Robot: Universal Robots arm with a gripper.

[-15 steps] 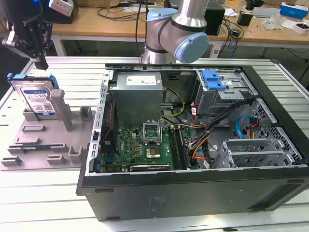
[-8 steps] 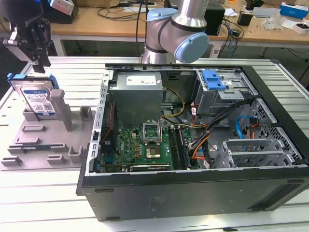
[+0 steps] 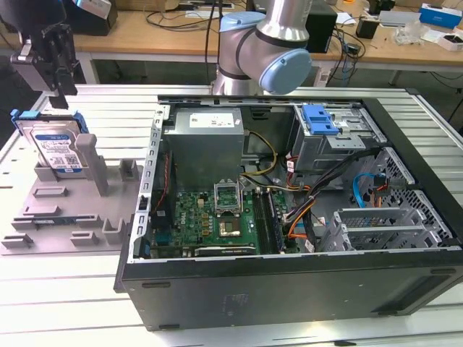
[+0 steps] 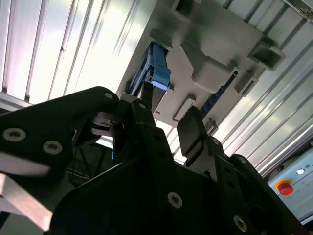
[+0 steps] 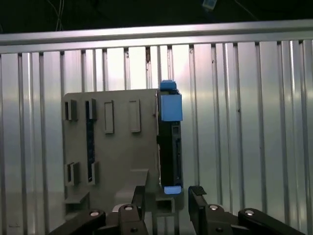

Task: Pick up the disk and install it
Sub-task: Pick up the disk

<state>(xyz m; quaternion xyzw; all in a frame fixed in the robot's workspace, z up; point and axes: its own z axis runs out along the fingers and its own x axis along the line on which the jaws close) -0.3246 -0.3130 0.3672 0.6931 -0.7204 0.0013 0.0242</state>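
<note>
My claw [image 5: 167, 196] hangs with fingers apart and empty. The disk [image 5: 170, 142] stands on edge beneath it, in line with the gap, slotted in a grey holder [image 5: 117, 147] on the desk [image 5: 244, 122].

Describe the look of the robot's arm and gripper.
The arm is silver-grey tubing with round pale-blue joint caps. The gripper is matte black, with angular linkage plates fastened by silver screws and two flat black fingers.

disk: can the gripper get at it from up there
Probably yes: the open gripper hangs above the disk, which stands upright in the grey holder, and nothing lies between them.
</note>
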